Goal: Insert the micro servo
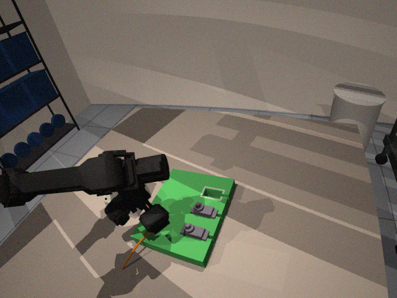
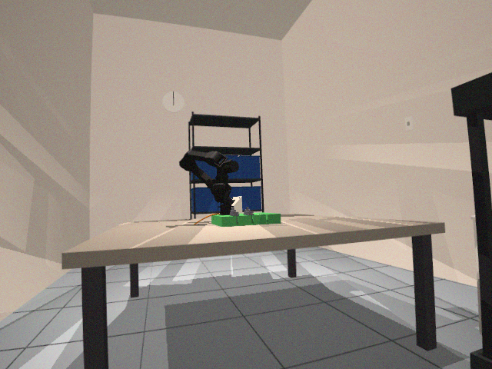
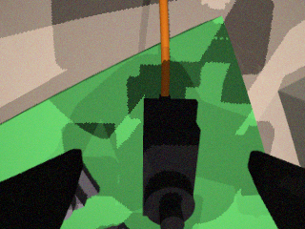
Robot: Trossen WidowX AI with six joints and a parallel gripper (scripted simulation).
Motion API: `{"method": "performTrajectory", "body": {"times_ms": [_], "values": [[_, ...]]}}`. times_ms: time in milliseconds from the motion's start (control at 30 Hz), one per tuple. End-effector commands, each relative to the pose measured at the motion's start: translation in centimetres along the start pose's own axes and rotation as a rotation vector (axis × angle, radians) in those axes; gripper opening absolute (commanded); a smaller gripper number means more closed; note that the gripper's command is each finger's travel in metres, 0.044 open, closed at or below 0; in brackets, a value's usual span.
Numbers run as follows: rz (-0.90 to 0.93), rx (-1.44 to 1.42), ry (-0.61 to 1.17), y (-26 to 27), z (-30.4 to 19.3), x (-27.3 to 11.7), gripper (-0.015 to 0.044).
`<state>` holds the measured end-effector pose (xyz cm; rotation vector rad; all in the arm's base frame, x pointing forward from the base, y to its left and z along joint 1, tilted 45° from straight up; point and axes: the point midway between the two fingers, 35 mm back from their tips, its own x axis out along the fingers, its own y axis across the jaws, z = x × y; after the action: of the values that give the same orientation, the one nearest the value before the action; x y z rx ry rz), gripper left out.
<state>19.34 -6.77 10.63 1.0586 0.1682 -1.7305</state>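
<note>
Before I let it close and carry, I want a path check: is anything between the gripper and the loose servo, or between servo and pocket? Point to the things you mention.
Nothing visible separates gripper point(image 1: 137, 215) point(image 3: 167, 158) and loose servo point(image 3: 171, 126). Toward the marked pocket point(image 1: 213, 193), the nearer grey servo point(image 1: 205, 210) may flank the route.
</note>
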Motion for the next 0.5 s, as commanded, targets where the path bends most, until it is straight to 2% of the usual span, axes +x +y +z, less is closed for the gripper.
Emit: {"method": "performTrajectory", "body": {"times_ms": [0, 167, 467], "values": [[-0.001, -0.008, -0.007, -0.18, 0.15, 0.79, 0.0440], [-0.001, -0.008, -0.008, -0.19, 0.18, 1.34, 0.0440], [-0.001, -0.008, -0.008, -0.19, 0.18, 1.34, 0.0204]]}}
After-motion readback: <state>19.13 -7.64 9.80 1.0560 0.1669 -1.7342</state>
